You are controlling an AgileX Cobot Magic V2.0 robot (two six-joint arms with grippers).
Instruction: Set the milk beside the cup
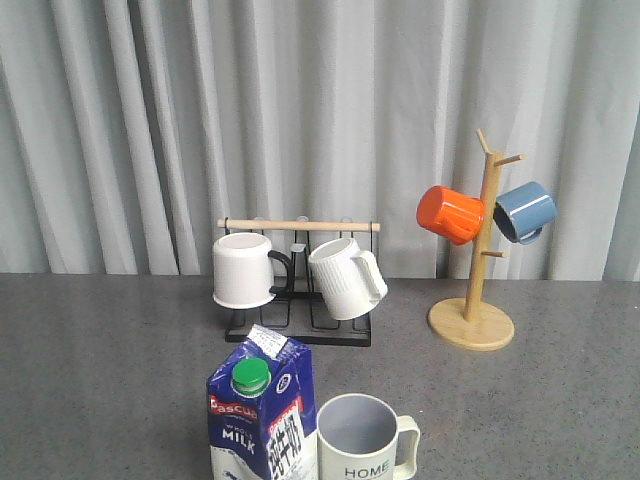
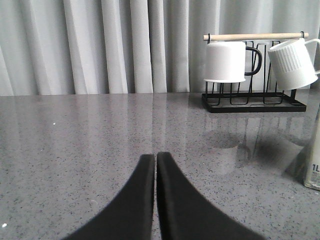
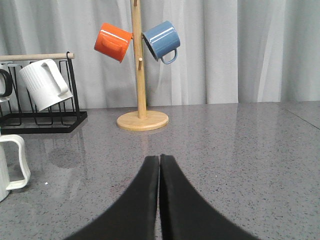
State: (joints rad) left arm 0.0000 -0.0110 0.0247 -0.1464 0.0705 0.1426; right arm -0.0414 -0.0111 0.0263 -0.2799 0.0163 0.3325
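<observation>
The milk (image 1: 260, 415) is a blue and white gable-top carton with a green cap. It stands upright at the front edge of the grey table, touching or nearly touching the left side of the cup (image 1: 366, 440), a cream mug with "HOME" lettering and its handle to the right. A sliver of the carton shows in the left wrist view (image 2: 313, 172). The cup's handle shows in the right wrist view (image 3: 12, 162). My left gripper (image 2: 156, 156) is shut and empty over bare table. My right gripper (image 3: 160, 158) is shut and empty, apart from the cup. Neither gripper shows in the front view.
A black wire rack (image 1: 300, 325) with a wooden bar stands behind, holding a plain white black-handled mug (image 1: 243, 270) and a ribbed white mug (image 1: 345, 278). A wooden mug tree (image 1: 472, 320) at the back right carries an orange mug (image 1: 450, 214) and a blue mug (image 1: 525, 211). Grey curtains hang behind.
</observation>
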